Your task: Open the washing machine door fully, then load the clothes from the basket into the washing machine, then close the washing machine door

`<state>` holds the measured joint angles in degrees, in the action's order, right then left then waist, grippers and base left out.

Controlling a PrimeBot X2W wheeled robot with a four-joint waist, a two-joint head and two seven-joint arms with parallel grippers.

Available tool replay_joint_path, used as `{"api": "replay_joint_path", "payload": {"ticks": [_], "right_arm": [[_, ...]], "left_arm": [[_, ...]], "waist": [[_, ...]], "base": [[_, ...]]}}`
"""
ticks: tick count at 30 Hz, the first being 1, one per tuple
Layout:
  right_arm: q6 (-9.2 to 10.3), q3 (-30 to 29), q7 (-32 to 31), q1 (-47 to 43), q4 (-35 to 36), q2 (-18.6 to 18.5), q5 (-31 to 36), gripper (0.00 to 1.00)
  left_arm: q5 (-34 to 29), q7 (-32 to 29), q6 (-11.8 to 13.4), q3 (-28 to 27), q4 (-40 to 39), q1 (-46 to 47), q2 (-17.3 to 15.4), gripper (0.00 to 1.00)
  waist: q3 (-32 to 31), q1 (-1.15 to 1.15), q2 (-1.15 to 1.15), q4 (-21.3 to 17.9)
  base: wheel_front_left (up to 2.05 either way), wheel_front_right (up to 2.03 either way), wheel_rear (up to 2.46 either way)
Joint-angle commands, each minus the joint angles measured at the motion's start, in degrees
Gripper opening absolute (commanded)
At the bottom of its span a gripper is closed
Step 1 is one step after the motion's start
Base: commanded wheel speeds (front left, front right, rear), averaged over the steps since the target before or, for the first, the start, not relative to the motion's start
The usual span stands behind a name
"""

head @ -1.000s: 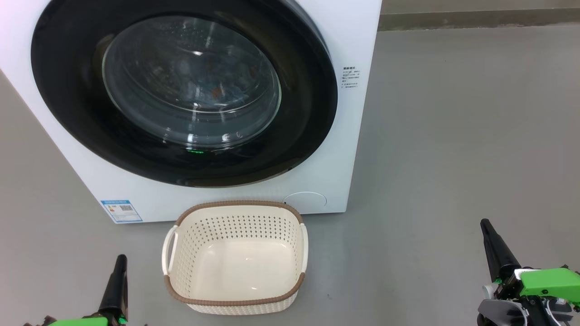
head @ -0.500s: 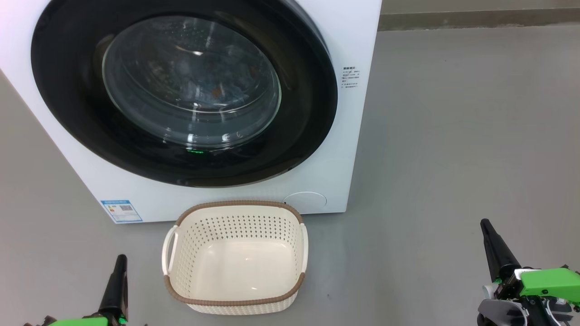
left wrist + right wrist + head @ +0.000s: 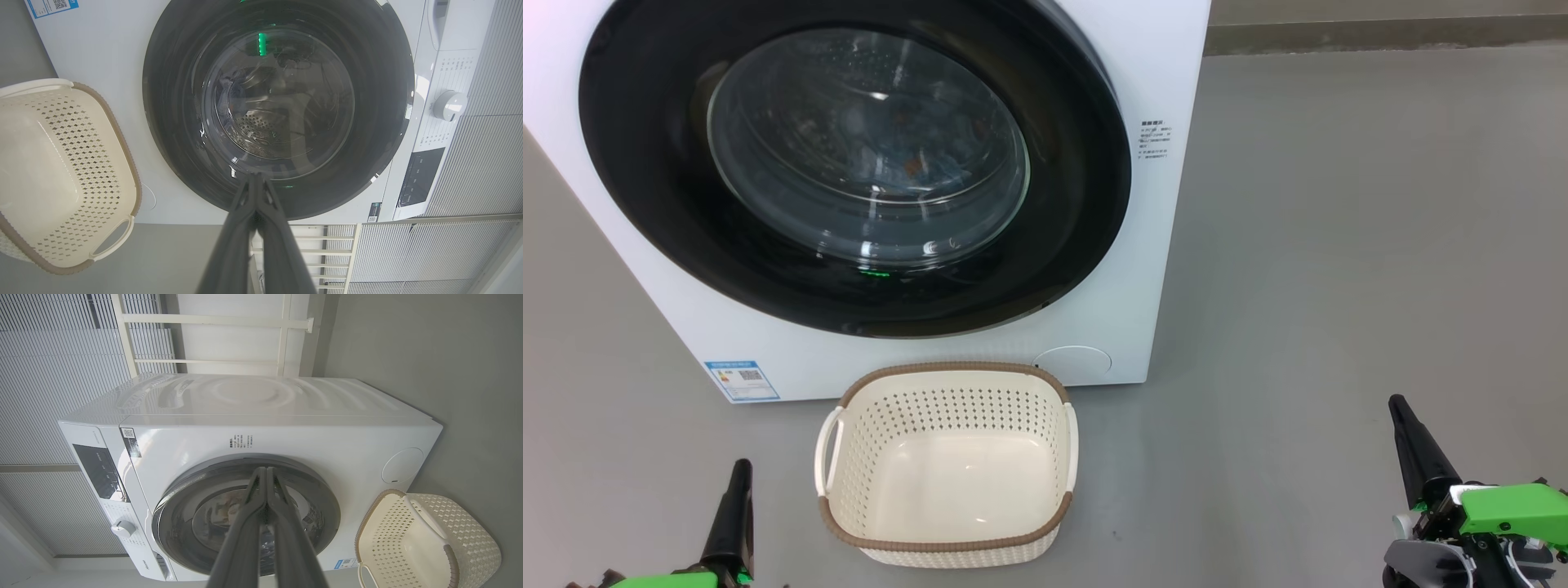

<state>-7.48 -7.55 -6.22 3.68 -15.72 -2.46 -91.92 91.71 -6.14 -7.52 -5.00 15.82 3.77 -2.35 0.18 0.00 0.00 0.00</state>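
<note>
Grey floor (image 3: 1339, 245) runs around the washing machine (image 3: 1168, 269), with a slatted wall (image 3: 490, 134) and a white rail frame (image 3: 212, 318) behind it. Between me and the machine's front stands the basket (image 3: 947, 545), just below the washing machine door (image 3: 1086, 212) and near the round cover (image 3: 1072, 360). A blue label sticker (image 3: 742, 380) marks the machine's lower left corner. The door lies closed against the front, glass facing me, and the head view cuts off its top. Behind the glass I make out only dim orange and blue patches, the clothes (image 3: 913, 166), blurred by reflections. The basket's long axis runs across the machine's front, a handle at each end, its bare bottom showing. My left gripper (image 3: 741, 467) and right gripper (image 3: 1396, 402) hang low on either side, well apart from the basket, each with fingers pressed together on nothing.
</note>
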Motion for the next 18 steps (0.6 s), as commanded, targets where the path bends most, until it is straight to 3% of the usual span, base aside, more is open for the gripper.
{"api": "replay_joint_path", "payload": {"ticks": [1, 18], "right_arm": [[-0.01, 1.0, -0.3, 2.5, 1.7, -0.5, -0.2, 0.00], [-0.01, 1.0, -0.3, 2.5, 1.7, -0.5, -0.2, 0.00]], "left_arm": [[0.5, -0.4, 0.0, -1.5, -1.8, 2.4, -0.5, 0.00], [0.5, -0.4, 0.0, -1.5, -1.8, 2.4, -0.5, 0.00]], "waist": [[0.0, 0.00, 0.00, 0.0], [0.0, 0.00, 0.00, 0.0]], "base": [[0.00, 0.00, 0.00], [0.00, 0.00, 0.00]]}}
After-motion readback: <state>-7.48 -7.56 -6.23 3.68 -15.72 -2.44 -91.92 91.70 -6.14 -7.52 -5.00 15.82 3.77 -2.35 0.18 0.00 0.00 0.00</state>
